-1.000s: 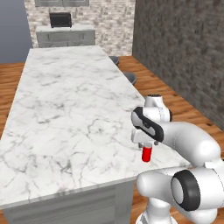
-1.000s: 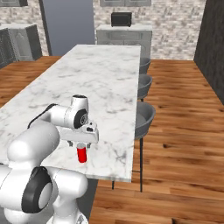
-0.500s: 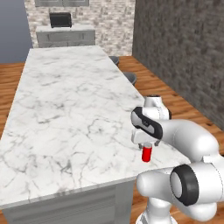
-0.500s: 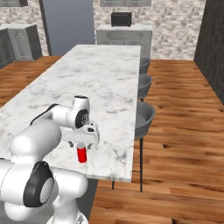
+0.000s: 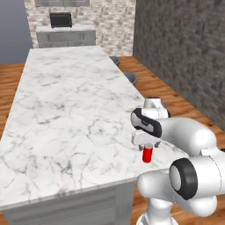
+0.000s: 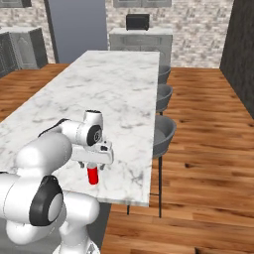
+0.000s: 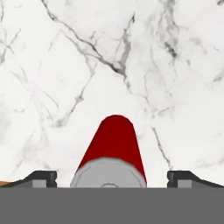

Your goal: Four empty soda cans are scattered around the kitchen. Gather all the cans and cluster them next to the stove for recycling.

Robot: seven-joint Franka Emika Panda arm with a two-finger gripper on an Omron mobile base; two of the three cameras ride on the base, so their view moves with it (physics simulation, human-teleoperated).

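**Here: open gripper poised over a red can on the marble island**

Here the gripper points straight down at a single can, its two dark fingertips spread wide, one on each side of the can and clear of it. From the hand view the can appears as a small upright cylinder with a glossy red wall and a flat grey metal top; no marking can be made out on it.

In the left base view the can stands upright on the counter, near the counter's right edge and close to its near corner, directly under the gripper. The right base view shows the same can below the gripper, a little in from the counter's near edge.

The counter is a long white slab with grey veining. Three grey stools line its right side on the wood floor. A black microwave sits on the far cabinets against the brick-pattern wall.
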